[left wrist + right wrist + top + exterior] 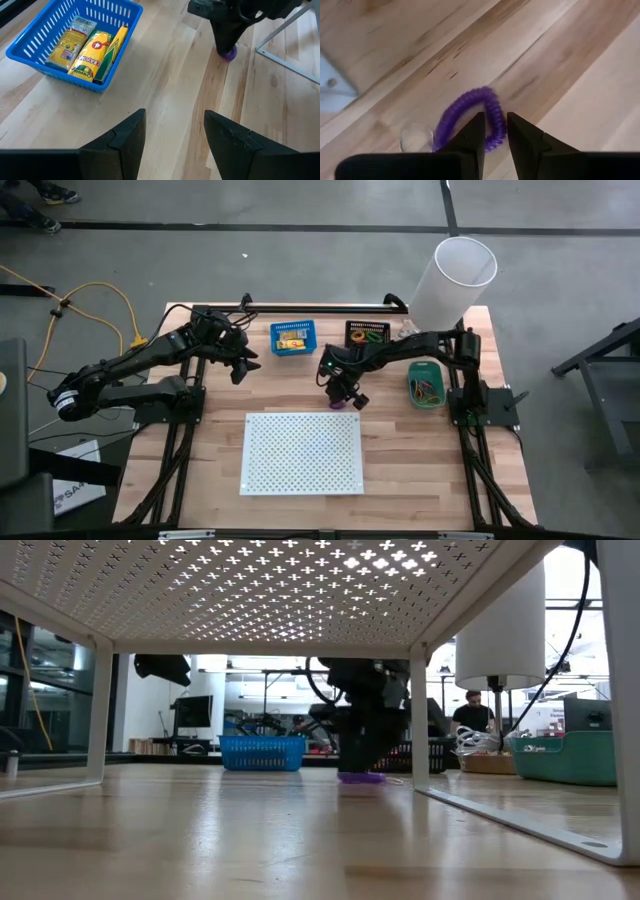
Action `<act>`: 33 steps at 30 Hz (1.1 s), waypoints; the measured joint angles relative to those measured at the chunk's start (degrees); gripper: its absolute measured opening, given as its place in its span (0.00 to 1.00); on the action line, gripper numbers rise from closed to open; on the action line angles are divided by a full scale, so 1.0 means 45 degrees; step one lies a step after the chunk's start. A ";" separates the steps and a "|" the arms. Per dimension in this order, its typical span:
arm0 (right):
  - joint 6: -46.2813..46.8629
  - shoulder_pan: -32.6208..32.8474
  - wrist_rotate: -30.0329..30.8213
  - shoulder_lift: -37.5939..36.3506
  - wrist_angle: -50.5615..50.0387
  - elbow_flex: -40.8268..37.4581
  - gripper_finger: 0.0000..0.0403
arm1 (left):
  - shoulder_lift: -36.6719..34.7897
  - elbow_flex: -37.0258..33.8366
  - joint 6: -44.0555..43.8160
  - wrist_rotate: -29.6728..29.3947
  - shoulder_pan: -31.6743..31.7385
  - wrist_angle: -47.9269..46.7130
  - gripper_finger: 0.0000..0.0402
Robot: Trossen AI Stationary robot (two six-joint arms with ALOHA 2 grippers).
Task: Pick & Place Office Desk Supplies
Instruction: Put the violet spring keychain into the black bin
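Blue bin (293, 338): sits on my table's far side, slotted walls.
Black bin (367, 334): just right of the blue one.
Green bin (426, 385): near my table's right edge.
White perforated board (302, 452): lies flat, front and centre — raised on legs.
White cylinder (452, 280): at the far right corner — tall.

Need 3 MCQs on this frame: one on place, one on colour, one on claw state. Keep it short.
1. Where is the right claw?
A. over the green bin
B. low at the table just beyond the white perforated board's far edge
C. inside the blue bin

2. Colour of the coil loop at its tips?
A. purple
B. orange
C. green

3. The left claw is:
A. shut on a packet
B. open, holding nothing
C. out of view

Answers: 1 B, the high view shows it by the board's edge. 2 A, the right wrist view shows purple. 3 B, its fingers stand apart over bare wood.
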 joint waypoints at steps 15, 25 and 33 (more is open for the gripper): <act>0.0136 0.0000 0.0245 0.0041 -0.0094 -0.0019 0.17 | 0.0000 0.0000 0.0000 -0.0003 0.0000 -0.0001 0.49; -0.0011 0.0000 0.0245 0.0046 -0.0132 -0.0019 0.07 | 0.0000 0.0000 0.0000 -0.0004 0.0000 0.0000 0.49; -0.0015 0.0000 0.0264 0.0048 -0.0112 -0.0019 0.05 | 0.0000 0.0000 0.0000 -0.0002 0.0002 -0.0003 0.49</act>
